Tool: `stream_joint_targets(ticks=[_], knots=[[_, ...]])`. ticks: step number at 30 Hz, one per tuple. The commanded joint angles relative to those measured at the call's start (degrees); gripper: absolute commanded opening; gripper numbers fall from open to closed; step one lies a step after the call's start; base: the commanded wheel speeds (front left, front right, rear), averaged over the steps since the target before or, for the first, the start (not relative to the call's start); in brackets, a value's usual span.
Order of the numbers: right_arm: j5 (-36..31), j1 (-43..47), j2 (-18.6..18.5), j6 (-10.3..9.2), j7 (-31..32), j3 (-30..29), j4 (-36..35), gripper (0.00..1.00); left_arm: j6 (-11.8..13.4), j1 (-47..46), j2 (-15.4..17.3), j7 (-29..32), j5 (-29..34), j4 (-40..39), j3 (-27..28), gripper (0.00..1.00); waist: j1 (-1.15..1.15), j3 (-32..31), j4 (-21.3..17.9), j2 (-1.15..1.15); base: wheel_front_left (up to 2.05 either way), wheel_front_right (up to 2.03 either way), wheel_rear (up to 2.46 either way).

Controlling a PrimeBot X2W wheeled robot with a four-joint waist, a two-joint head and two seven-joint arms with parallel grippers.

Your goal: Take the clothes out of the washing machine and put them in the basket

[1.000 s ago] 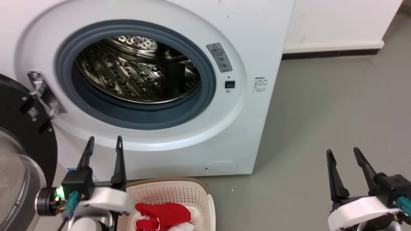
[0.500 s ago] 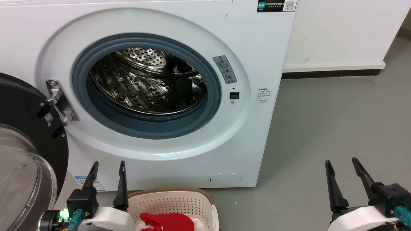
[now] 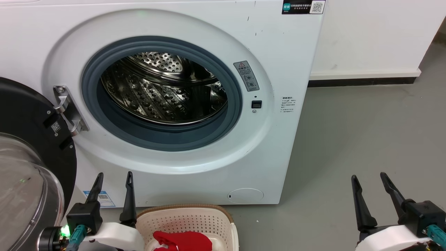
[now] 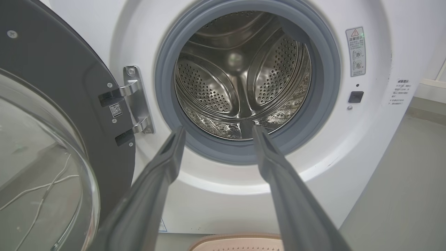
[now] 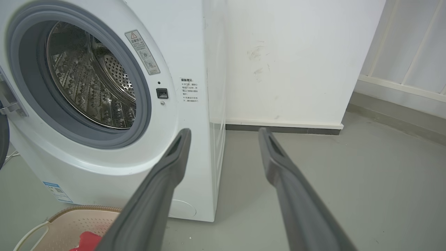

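Fingers: left gripper point(image 3: 114, 175) spread wide, nothing between them; right gripper point(image 3: 368, 176) likewise parted and holding nothing.

Washing machine point(image 3: 195, 174): white front-loader, straight ahead of the left fingers, off to the left of the right pair. Grey gasket, perforated steel drum point(image 3: 156, 97).

Door point(image 3: 24, 104): black-rimmed glass, swung open, left of the left fingers.

Basket point(image 3: 181, 207): cream, perforated, brown rim; just beside the left gripper's inner finger, below its tip.

Clothes point(image 3: 184, 241): bright red fabric, crumpled, lying in the basket, near the left fingers, well apart from the right.
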Motion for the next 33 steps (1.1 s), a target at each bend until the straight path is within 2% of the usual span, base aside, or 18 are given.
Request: stream_joint_targets(ticks=[1,11,12,15,33], knots=[[0.2,0.2,0.0,-0.02,-0.1,0.1,0.2,1.00,0.1,0.4,0.1,0.2,-0.2,-0.3,0.0,1.00,0.00,0.0,0.0,0.00,0.00,0.00,0.00],[0.3,-0.4,0.0,-0.02,-0.2,0.5,0.5,1.00,0.8,0.8,0.0,0.2,-0.6,-0.1,-0.2,1.00,0.00,0.1,-0.3,0.00,0.00,0.00,0.00],[0.1,-0.2,0.0,0.00,-0.1,0.4,0.3,0.00,0.6,0.3,0.0,0.4,-0.7,0.0,-0.3,0.00,0.00,0.1,-0.3,0.00,0.00,0.00,0.00],[0.4,0.2,0.0,0.00,-0.1,0.6,1.6,0.00,0.4,0.6,-0.6,0.6,-1.1,1.3,-0.3,0.00,0.00,0.1,-0.3,0.00,0.00,0.00,0.00],[22.6,-3.0,-1.0,0.00,1.0,0.7,5.6,0.00,-2.5,-1.3,-2.4,4.4,-19.9,3.2,2.4,0.00,0.00,0.5,-0.1,0.00,0.00,0.00,0.00]])
